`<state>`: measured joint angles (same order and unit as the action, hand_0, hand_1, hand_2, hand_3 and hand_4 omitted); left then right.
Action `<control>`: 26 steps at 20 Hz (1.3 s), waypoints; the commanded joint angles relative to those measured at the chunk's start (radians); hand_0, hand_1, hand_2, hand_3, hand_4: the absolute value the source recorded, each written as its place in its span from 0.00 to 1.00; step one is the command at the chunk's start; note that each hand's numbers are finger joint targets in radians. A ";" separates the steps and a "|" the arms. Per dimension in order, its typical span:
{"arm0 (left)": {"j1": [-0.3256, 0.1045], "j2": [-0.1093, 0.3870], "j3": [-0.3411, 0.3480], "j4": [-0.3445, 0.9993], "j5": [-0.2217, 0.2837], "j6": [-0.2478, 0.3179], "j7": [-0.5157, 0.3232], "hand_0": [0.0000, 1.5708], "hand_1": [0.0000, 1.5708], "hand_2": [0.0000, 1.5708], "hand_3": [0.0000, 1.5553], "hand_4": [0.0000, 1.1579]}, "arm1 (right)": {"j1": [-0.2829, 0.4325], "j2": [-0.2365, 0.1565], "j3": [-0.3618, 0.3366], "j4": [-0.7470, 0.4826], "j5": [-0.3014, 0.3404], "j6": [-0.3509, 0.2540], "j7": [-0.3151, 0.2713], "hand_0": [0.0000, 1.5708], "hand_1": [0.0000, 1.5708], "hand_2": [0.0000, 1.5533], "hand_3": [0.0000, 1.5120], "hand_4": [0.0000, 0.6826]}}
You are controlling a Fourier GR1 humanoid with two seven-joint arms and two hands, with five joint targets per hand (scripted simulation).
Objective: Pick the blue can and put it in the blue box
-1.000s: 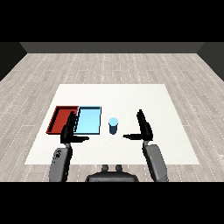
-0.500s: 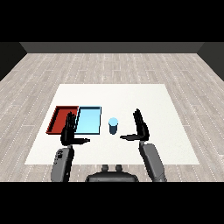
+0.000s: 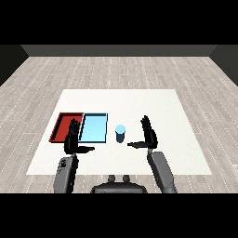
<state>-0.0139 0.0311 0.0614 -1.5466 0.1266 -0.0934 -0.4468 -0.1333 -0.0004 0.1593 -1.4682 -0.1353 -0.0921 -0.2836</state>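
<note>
Even, flat lighting, moderately bright, no clear source direction. White surface (image 3: 153,116) evenly lit, no glare or hotspots. No distinct cast shadows under the blue can (image 3: 120,134) or trays. Far wall dark. Wooden floor (image 3: 116,74) lines straight, no visible edge distortion. No motion blur.

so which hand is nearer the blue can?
Right. The right hand is open just right of the blue can, apart from it. The left hand sits at the left edge of the light blue tray.
</note>
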 commanded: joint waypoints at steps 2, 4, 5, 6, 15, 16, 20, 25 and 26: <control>0.030 0.009 0.005 0.000 0.019 -0.029 -0.018 0.00 0.00 0.00 0.00 0.00 | -0.002 0.000 -0.017 0.072 -0.040 0.053 -0.004 0.00 0.00 0.00 0.00 0.00; 0.040 -0.010 -0.020 0.020 -0.002 -0.025 -0.045 0.00 0.00 0.00 0.00 0.00 | -0.053 0.000 -0.004 0.132 -0.066 -0.003 -0.016 0.00 0.00 0.00 0.00 0.00; 0.009 0.000 -0.004 -0.028 0.029 -0.015 0.032 0.00 0.00 0.00 0.00 0.00 | -0.079 0.000 0.010 0.169 -0.073 -0.034 -0.048 0.00 0.00 0.00 0.00 0.00; 0.013 -0.009 -0.008 -0.005 -0.004 0.009 -0.011 0.00 0.00 0.00 0.00 0.00 | -0.096 0.000 0.026 0.231 -0.093 -0.016 -0.097 0.00 0.00 0.00 0.00 0.00; -0.018 0.048 0.062 0.026 0.071 -0.053 -0.005 0.00 0.00 0.00 0.00 0.00 | -0.079 0.000 0.029 0.230 -0.160 -0.035 -0.038 0.00 0.00 0.00 0.00 0.00; 0.005 -0.020 -0.014 -0.027 0.002 0.026 0.010 0.00 0.00 0.00 0.00 0.00 | -0.061 0.000 0.057 0.206 -0.135 -0.055 -0.014 0.00 0.00 0.00 0.00 0.00; -0.060 0.011 0.027 0.051 0.057 -0.019 0.012 0.00 0.00 0.00 0.00 0.00 | -0.144 0.000 0.066 0.357 -0.198 -0.066 -0.087 0.00 0.00 0.00 0.00 0.00; 0.026 0.015 0.031 0.001 0.042 -0.016 -0.026 0.00 0.00 0.00 0.00 0.00 | -0.215 0.000 0.127 0.451 -0.278 -0.097 -0.142 0.00 0.00 0.00 0.00 0.00; -0.003 0.005 0.016 -0.007 0.031 0.005 -0.001 0.00 0.00 0.00 0.00 0.00 | -0.195 0.000 0.128 0.426 -0.263 -0.117 -0.133 0.00 0.00 0.00 0.00 0.00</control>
<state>-0.0069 0.0378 0.0801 -1.5530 0.1652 -0.1008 -0.4527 -0.3199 -0.0001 0.2555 -1.0684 -0.3660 -0.1874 -0.3955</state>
